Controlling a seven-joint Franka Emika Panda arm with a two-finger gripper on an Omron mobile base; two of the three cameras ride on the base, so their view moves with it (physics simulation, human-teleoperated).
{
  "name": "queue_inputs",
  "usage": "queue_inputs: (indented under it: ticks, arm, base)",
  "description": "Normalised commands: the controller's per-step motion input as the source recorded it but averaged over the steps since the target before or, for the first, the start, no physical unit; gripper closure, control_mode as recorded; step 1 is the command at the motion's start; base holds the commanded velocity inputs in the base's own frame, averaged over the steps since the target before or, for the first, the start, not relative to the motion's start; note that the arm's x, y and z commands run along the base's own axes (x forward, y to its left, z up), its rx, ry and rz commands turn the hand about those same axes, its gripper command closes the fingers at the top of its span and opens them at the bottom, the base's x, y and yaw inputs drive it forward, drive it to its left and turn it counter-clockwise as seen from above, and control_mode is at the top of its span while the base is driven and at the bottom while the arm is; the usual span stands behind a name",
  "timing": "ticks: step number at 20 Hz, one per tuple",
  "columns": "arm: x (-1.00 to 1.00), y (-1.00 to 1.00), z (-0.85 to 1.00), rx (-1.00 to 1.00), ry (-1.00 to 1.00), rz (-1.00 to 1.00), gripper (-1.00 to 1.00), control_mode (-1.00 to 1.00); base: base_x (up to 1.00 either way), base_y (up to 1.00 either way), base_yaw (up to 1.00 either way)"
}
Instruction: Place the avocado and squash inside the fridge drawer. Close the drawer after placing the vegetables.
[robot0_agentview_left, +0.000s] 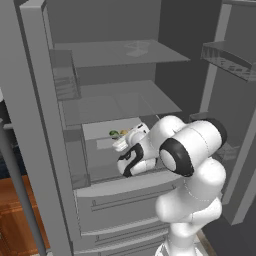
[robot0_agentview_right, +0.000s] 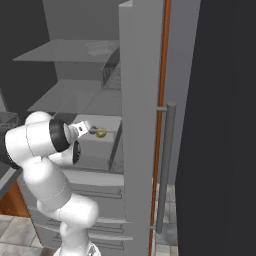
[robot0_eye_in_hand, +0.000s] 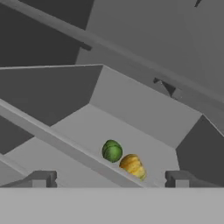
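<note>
My fingers (robot0_eye_in_hand: 110, 178) stand wide apart and hold nothing; in the hand view the two dark tips rise at the lower left and lower right of the frame, with open space between them. Between the tips, a little above, I see the avocado (robot0_eye_in_hand: 112, 150) and the squash (robot0_eye_in_hand: 132, 166) lying on the floor of the fridge drawer (robot0_eye_in_hand: 140, 109). The green one is at the centre of the frame and the yellow one is just beside it, to the lower right; they seem to touch or nearly touch, I cannot tell which. Both lie close behind a thin grey wall of the drawer that crosses the frame from the left to the lower centre.

In the left base view the avocado (robot0_agentview_left: 114, 134) and the squash (robot0_agentview_left: 123, 132) show as small spots in the centre of the frame, inside the drawer (robot0_agentview_left: 100, 129), just above my white hand. The drawer stands pulled out, below the flat grey shelves (robot0_agentview_left: 120, 102) and above the lower drawers (robot0_agentview_left: 120, 207).

In the right base view the squash (robot0_agentview_right: 101, 132) appears at the centre left, just beyond the end of my hand, next to the tall grey fridge door (robot0_agentview_right: 142, 115).
</note>
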Motion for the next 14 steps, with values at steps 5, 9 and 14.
queue_inputs:
  ticks: [5,9,14]
  arm:
    - [0.51,0.15,0.29,0.00,0.00,0.00,-1.00,-1.00]
    - [0.44,0.16,0.04,0.00,0.00,0.00,-1.00,-1.00]
    - [-0.17,0.04,-0.01,0.00,0.00,-0.09,-1.00,-1.00]
  base:
    - [0.00,0.00,0.00]
    - [0.00,0.00,0.00]
    - [0.00,0.00,0.00]
